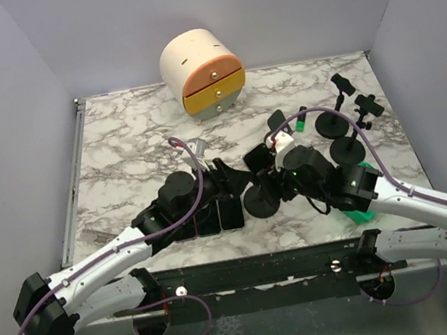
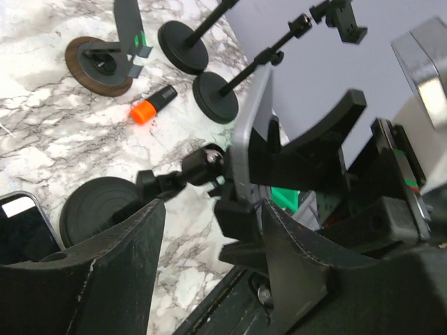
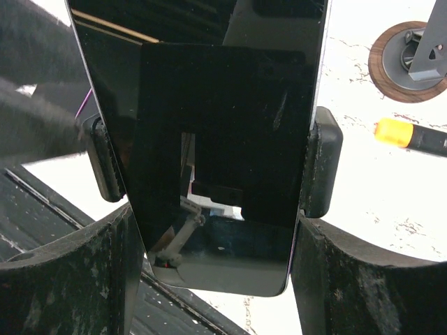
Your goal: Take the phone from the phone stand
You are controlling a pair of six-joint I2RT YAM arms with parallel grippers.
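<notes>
The phone (image 3: pixel 209 139) is a black-screened slab standing upright in the clamp (image 3: pixel 320 164) of a black phone stand with a round base (image 2: pixel 98 209). In the left wrist view the phone (image 2: pixel 248 132) shows edge-on. My right gripper (image 3: pixel 213 272) has its fingers (image 3: pixel 363 279) pressed on both side edges of the phone's lower end, just below the clamp. My left gripper (image 2: pixel 213 244) is open at the stand's clamp block; one finger (image 2: pixel 300 258) touches it and the other stands apart. In the top view both grippers, left (image 1: pixel 231 185) and right (image 1: pixel 276 178), meet at the stand (image 1: pixel 261 200).
Several phones (image 1: pixel 206 219) lie flat under the left arm. An orange-capped marker (image 2: pixel 150 105), a wood-based stand (image 2: pixel 98 63) and two more black stands (image 1: pixel 338 125) stand at the right. A round drawer box (image 1: pixel 202 73) is at the back. A green object (image 1: pixel 358 214) lies under the right arm.
</notes>
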